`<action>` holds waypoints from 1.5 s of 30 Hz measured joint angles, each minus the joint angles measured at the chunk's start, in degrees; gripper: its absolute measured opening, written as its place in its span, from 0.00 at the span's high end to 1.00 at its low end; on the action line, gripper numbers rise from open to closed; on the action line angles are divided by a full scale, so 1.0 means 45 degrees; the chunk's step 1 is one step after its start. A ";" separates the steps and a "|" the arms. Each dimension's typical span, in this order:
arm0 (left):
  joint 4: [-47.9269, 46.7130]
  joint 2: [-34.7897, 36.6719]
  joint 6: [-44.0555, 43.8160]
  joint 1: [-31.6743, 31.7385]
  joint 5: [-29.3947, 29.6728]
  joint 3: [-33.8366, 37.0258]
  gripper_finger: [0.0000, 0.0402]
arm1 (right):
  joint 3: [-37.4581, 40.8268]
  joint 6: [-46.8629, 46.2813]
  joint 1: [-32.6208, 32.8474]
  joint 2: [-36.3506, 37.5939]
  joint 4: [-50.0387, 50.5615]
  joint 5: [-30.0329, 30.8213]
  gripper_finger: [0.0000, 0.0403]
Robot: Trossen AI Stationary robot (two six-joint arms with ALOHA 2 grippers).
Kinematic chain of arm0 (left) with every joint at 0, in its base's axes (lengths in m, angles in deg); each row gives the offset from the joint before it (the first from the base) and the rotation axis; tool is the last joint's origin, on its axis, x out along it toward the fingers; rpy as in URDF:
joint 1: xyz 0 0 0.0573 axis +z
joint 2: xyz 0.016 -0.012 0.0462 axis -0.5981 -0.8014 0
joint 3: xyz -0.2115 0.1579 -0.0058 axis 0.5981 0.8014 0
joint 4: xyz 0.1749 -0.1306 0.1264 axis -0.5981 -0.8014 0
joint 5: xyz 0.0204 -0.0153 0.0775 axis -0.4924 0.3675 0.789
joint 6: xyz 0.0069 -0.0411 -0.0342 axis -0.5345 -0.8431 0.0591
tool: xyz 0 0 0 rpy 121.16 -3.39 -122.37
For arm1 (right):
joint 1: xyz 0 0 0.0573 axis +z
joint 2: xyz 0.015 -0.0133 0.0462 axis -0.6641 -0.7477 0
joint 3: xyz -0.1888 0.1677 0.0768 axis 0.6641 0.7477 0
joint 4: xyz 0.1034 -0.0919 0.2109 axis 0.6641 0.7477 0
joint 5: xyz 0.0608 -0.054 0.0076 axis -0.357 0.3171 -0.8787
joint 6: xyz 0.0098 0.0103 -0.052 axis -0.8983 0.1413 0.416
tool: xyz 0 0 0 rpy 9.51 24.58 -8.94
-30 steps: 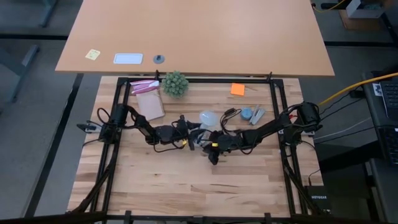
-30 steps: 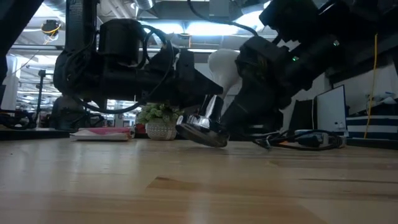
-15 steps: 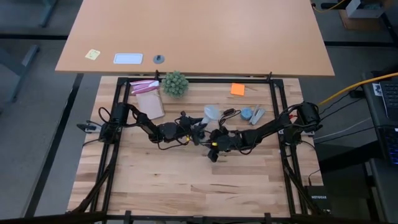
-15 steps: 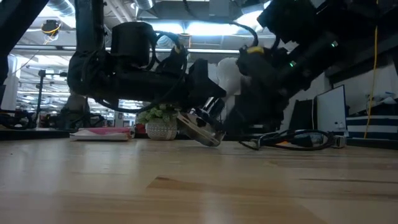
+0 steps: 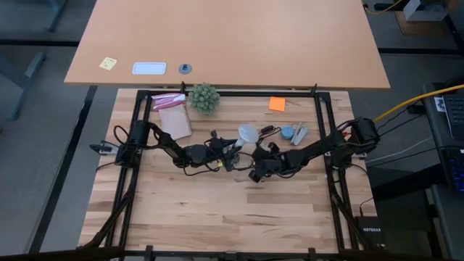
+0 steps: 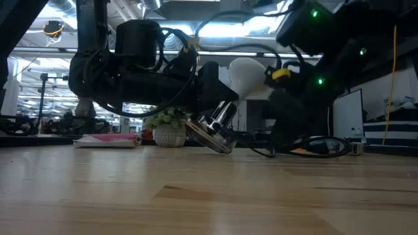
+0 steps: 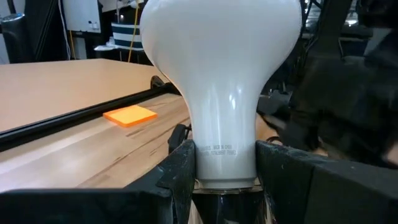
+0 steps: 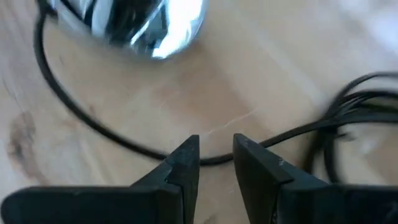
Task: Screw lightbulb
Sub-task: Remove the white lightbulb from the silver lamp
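Note:
The frosted white lightbulb sits mid-table in my left gripper, which comes in level from the left and is shut on it. In the low view the bulb leans toward the right. Its silvery screw end runs down into the round socket disc, which is tilted with its lower edge close to the table. My right gripper points down at the wood beside the socket. Its fingers stand a little apart with nothing between them. My left gripper pinches the bulb's narrow neck, just above the metal screw end, between its two fingers. The fingers come level from the table's left and lie along the bulb. The bulb is tilted, globe away from the gripper, lifted off the table.
The socket's thin black cord curls over the wood just past my right fingertips. A spiky green plant, a pink packet, an orange note and small blue items lie toward the far edge. A black frame borders the table.
My right gripper has dropped closer to the table beside the socket and turned. The bulb, which the right arm partly covered in the low view, now shows whole and leans further toward the right.

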 joint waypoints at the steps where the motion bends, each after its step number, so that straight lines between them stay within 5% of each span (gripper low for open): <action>1: -0.0049 0.0001 -0.0036 -0.0017 -0.0004 0.0000 0.65 | 0.0000 0.0004 0.0000 0.0230 0.0163 0.0228 0.75; 11: -0.0265 0.0039 -0.0090 -0.0422 -0.0054 -0.0010 0.65 | 0.0005 0.1173 0.0000 0.2372 0.0580 0.3363 0.75; 17: -0.0251 0.0049 -0.0236 -0.0450 -0.0373 0.0003 0.65 | 0.0042 0.3136 0.0000 0.2683 -0.1056 0.3860 0.75; 26: -0.1063 0.0076 -0.1278 -0.0436 -0.0649 -0.0024 0.65 | 0.0034 0.5959 -0.0024 0.2683 -0.3666 0.2819 0.75; 36: -0.1307 0.0039 -0.1317 -0.0423 -0.0813 -0.0024 0.66 | 0.0005 0.5467 -0.0005 0.2683 -0.3246 0.2473 0.75; 45: -0.1352 0.0034 -0.1324 -0.0387 -0.0791 -0.0020 0.66 | 0.0000 0.3879 0.0010 0.2683 -0.1965 0.0741 0.75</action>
